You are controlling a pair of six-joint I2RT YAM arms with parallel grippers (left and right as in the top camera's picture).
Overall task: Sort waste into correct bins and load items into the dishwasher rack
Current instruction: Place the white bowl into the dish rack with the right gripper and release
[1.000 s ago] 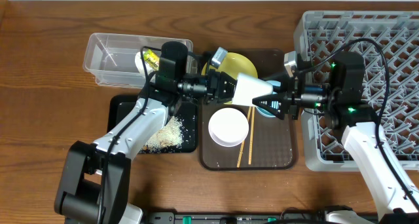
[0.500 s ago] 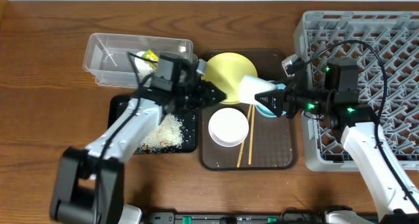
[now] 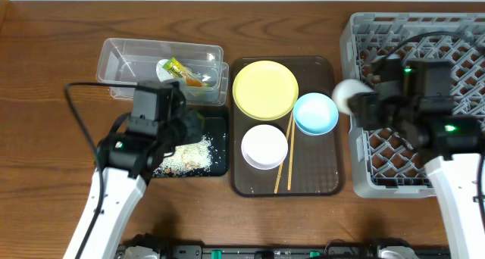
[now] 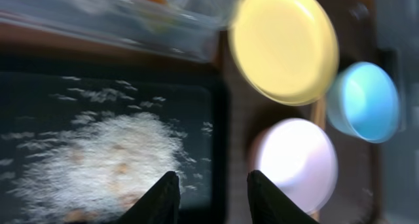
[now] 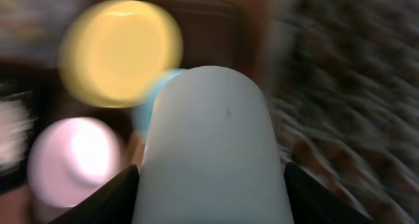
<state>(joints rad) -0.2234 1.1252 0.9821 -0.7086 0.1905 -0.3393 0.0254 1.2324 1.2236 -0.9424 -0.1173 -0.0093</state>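
Clock directions: 12 is the top of each view.

**Overhead**
- My left fingers (image 3: 189,124) hover over the black tray (image 3: 218,132). They are apart, with nothing between them.
- Rice scraps (image 3: 189,157) are piled on that tray, at 6 o'clock from the fingers.
- The clear tub (image 3: 114,66) sits just beside the tray at 12. The snack wrapper (image 3: 186,72) lies inside it, toward its 3 o'clock end.
- The brown serving tray (image 3: 311,179) is on the table at 3 o'clock of the black tray.
  - The yellow plate (image 3: 265,90) is at its 12.
  - The light blue bowl (image 3: 316,113) is at its 2.
  - The white bowl (image 3: 264,146) is near its centre.
  - The chopsticks (image 3: 285,157) run 12 to 6 just beside the white bowl.
- My right fingers (image 3: 361,106) are clamped on the white cup (image 3: 345,96). The cup is at 2 o'clock of the blue bowl, at the 9 o'clock wall of the dishwasher rack (image 3: 455,32).

**Left wrist** (blurred)
- Both fingertips sit at the 6 o'clock edge, and the gap between them is clear.
- The rice pile is at 8 and the tub at 11.
- The plate is at 1, the blue bowl at 3 and the white bowl at 5.

**Right wrist** (blurred)
- The cup fills the centre, with a finger on each side at 7 and 5.
- The plate is at 10 and the white bowl at 8.
- A sliver of the blue bowl shows beside the cup.
- The rack grid is at 3.
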